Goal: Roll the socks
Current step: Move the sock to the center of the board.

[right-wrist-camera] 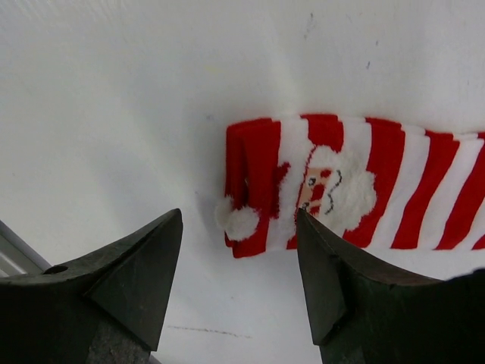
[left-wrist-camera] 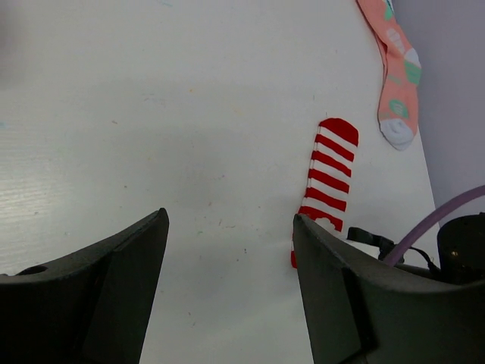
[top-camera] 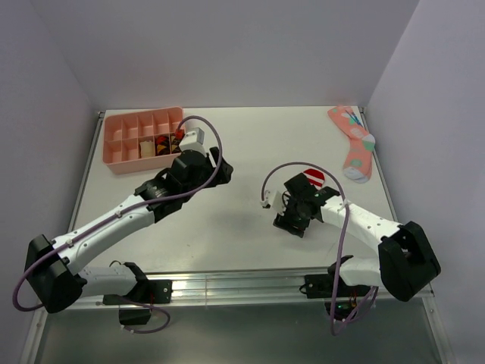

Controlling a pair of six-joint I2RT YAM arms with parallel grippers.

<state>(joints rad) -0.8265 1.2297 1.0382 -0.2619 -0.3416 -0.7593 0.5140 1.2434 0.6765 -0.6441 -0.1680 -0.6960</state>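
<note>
Right wrist view: your right pincer (right-wrist-camera: 239,224), released and empty, hovers at the Santa-faced end of the red-and-white striped sock (right-wrist-camera: 394,189) lying flat on the bench (right-wrist-camera: 114,91); your left pincer (left-wrist-camera: 229,220), well apart, is likewise released.

The red-and-white striped sock (right-wrist-camera: 424,182) is soft knitted cloth; the table (right-wrist-camera: 114,91) is smooth and matt.

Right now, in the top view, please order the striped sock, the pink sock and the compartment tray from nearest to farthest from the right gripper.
Counting from the right gripper:
1. red-and-white striped sock, just beyond its fingertips, mid-table.
2. pink sock, by the table's far right edge.
3. compartment tray, in the far left corner, clearly farthest.
</note>
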